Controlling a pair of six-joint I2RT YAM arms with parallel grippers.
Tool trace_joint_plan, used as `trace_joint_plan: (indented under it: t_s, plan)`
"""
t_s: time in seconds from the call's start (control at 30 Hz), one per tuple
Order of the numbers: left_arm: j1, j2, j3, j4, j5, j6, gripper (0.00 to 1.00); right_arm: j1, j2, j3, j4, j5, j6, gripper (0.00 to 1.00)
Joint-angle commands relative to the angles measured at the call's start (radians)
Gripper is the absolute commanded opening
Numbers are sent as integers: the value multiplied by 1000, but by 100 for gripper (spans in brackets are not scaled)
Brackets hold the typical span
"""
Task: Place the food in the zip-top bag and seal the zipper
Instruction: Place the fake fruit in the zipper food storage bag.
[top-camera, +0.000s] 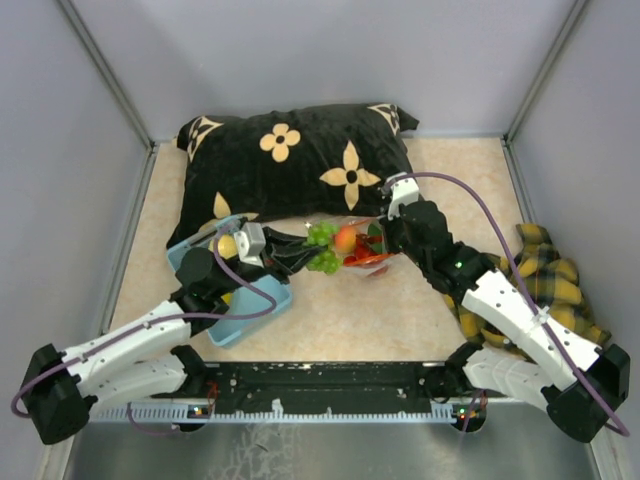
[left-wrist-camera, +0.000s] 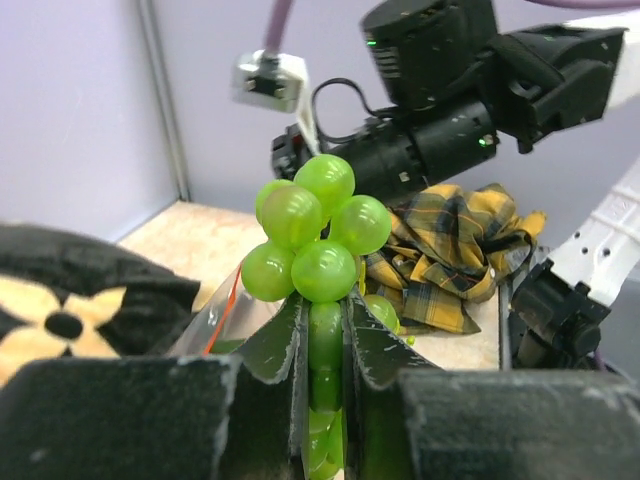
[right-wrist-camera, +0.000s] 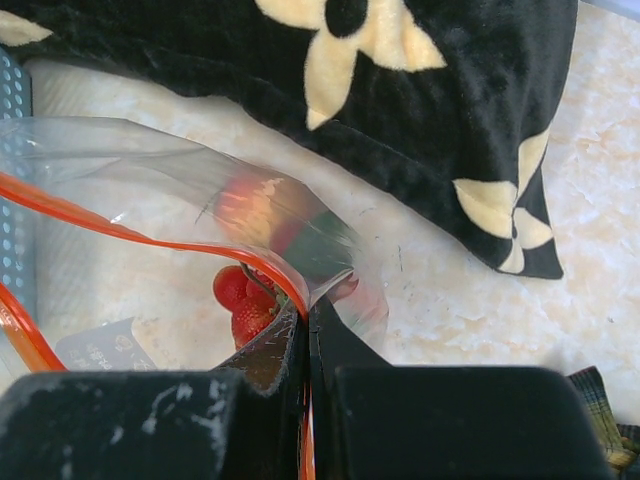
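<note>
Zip-top bag (top-camera: 362, 256) sits mid-table, just in front of the black pillow with tan flowers (top-camera: 300, 160), mouth pointing towards the left arm; inside it, through the clear plastic, a red strawberry (right-wrist-camera: 240, 300) shows, and in the top view an orange-pink peach (top-camera: 345, 240) lies at the mouth. The zipper (right-wrist-camera: 150, 238), that thin red-orange strip, stands unsealed, its two edges spread wide in the right wrist view. The right gripper (right-wrist-camera: 308, 322) has its fingers pinched tight on the bag's mouth edge, right on the strip, holding that side up; the left gripper (left-wrist-camera: 322, 325) is clamped on a green grape bunch (left-wrist-camera: 312, 240), stem end down between the fingers, grapes bulging above them. From above, the bunch is right at the bag's mouth, close beside the peach; whether it is past the strip, cannot tell. Behind the left wrist is the light blue basket (top-camera: 255, 315), a yellow pear-like piece (top-camera: 228, 246) showing in it; far right, a yellow plaid cloth (top-camera: 545, 280) lies crumpled on the beige table (top-camera: 400, 310).
</note>
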Motion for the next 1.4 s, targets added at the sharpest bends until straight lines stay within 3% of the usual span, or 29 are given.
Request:
trace_joint_plan:
  t_s: [0.0, 0.3, 0.5, 1.03, 1.37]
  plan:
    - [-26, 90, -14, 322, 111, 189, 0, 10, -2, 66, 27, 12, 0, 0]
    - [-29, 362, -62, 853, 205, 283, 0, 10, 8, 84, 35, -14, 7, 0]
    - [-29, 487, -39, 933, 212, 338, 0, 11, 7, 90, 26, -22, 6, 0]
    - [-29, 567, 11, 512, 127, 661, 0, 10, 3, 85, 30, -33, 6, 0]
    - [-40, 512, 173, -69, 51, 951, 0, 10, -12, 81, 35, -41, 5, 0]
